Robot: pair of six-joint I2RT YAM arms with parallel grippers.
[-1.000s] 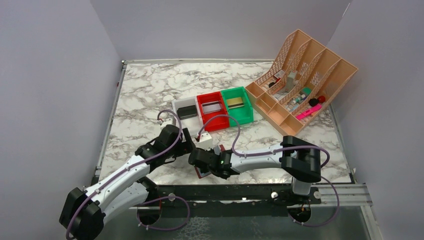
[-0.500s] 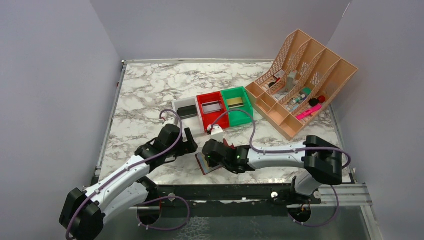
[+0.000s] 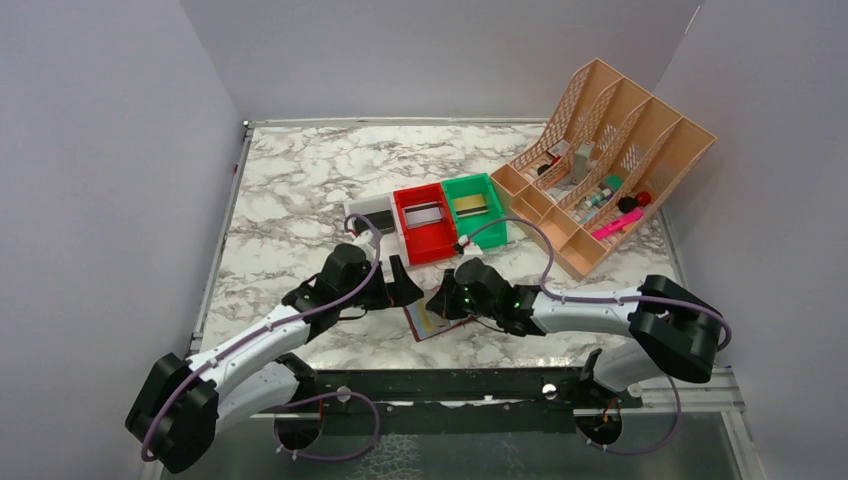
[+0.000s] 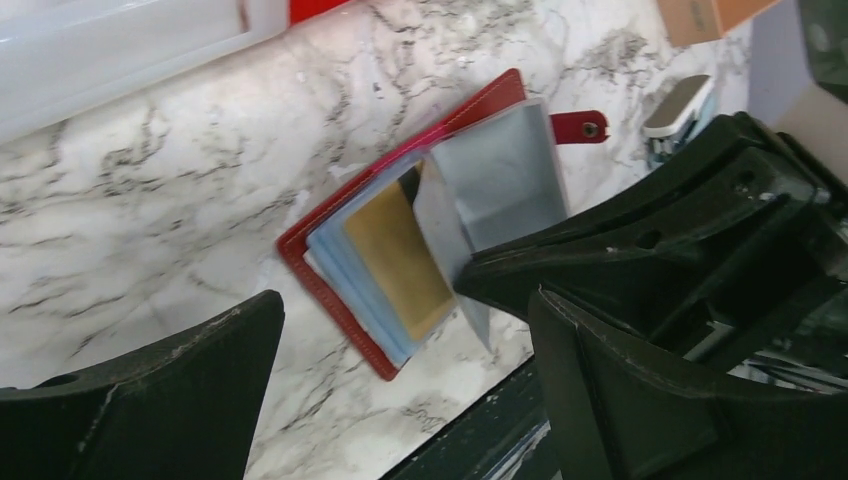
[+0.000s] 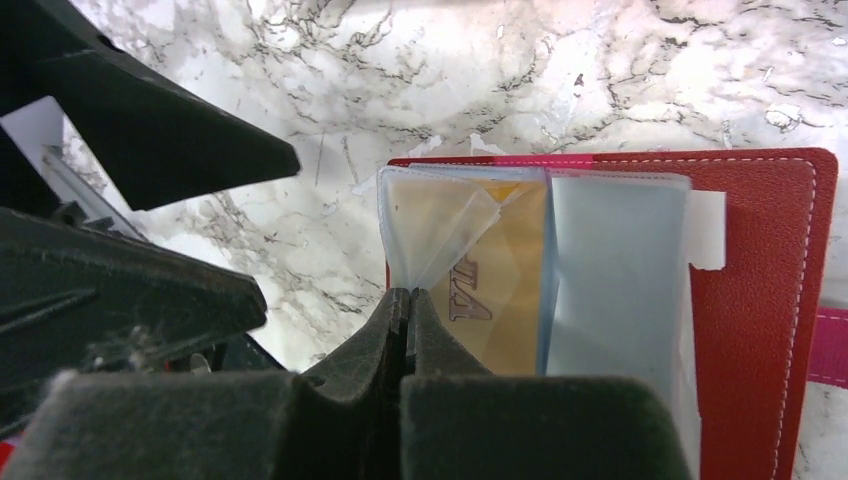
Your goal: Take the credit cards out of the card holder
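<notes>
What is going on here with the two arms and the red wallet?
The red card holder lies open on the marble table, near its front edge, between the two arms. The right hand is shut on one clear pocket leaf of the holder and lifts it up. A gold card shows inside the pockets and is not yet taken out. The left hand is open and hovers close beside the holder, holding nothing.

The left gripper (image 4: 408, 300) and right gripper (image 5: 405, 310) are showing matte black fingers (image 5: 520, 420); white arms (image 3: 250, 345) are trailing purple cables (image 3: 345, 393).
</notes>
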